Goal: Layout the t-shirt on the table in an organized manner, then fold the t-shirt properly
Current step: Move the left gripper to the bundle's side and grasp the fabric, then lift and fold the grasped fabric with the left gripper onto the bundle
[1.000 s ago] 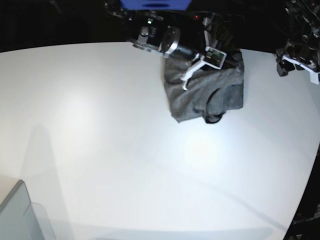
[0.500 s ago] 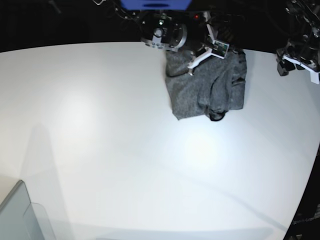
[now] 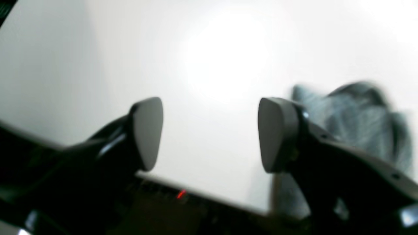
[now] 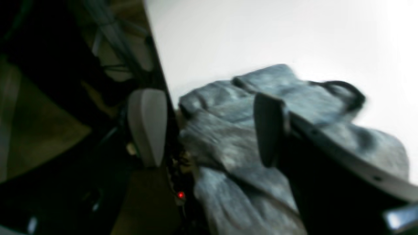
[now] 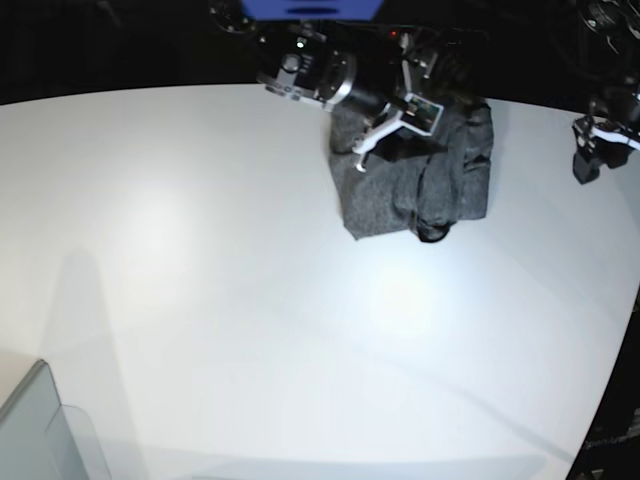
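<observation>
right fingers (image 4: 147, 127) standing spread, gripping nothing, hanging over the t-shirt (image 5: 415, 180) | left fingers (image 3: 148, 132) standing spread, holding nothing, hovering over the table (image 5: 250, 330) edge | t-shirt lying bunched at the table's far edge

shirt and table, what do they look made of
The shirt looks like a soft knit, likely cotton or a blend: mottled dark grey, matte, slumping in loose folds. The table looks like a smooth, hard white top, perhaps laminate or plastic: it shows a bright glare patch.
</observation>
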`<state>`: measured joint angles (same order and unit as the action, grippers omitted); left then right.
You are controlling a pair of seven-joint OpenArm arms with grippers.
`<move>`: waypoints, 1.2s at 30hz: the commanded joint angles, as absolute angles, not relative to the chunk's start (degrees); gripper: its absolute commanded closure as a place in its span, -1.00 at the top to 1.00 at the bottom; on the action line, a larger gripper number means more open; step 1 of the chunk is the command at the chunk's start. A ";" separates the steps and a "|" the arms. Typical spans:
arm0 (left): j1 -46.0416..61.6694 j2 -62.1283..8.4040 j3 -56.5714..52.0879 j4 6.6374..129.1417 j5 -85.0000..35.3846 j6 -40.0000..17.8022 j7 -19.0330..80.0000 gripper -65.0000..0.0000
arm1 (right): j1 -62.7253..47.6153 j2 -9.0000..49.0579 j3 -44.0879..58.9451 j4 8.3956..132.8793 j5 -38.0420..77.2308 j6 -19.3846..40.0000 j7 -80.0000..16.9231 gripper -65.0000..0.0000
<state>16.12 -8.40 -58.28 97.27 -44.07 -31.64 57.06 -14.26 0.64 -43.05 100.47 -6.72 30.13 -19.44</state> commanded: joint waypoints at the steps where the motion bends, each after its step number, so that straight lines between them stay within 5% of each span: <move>1: 14.37 -9.27 -57.10 98.42 -46.37 -31.60 56.13 0.35 | -17.27 0.84 -43.74 102.29 -6.99 31.25 -18.15 0.31; 8: 7.25 -8.66 -43.56 98.33 -46.64 -31.25 56.22 0.35 | -20.18 4.00 -41.27 103.60 -7.08 31.25 -18.15 0.31; 13: 7.43 -8.75 -33.27 97.54 -46.64 -20.79 56.13 0.35 | -20.26 5.76 -40.66 103.60 -7.08 31.25 -18.24 0.31; 28: 1.98 -8.92 -24.92 89.27 -46.37 -20.88 55.43 0.35 | -20.26 5.49 -38.55 103.34 -6.99 31.25 -18.24 0.31; 36: -1.10 -9.27 -20.97 84.44 -36.88 -21.32 55.60 0.35 | -20.18 5.67 -38.55 102.64 -6.99 31.25 -18.24 0.31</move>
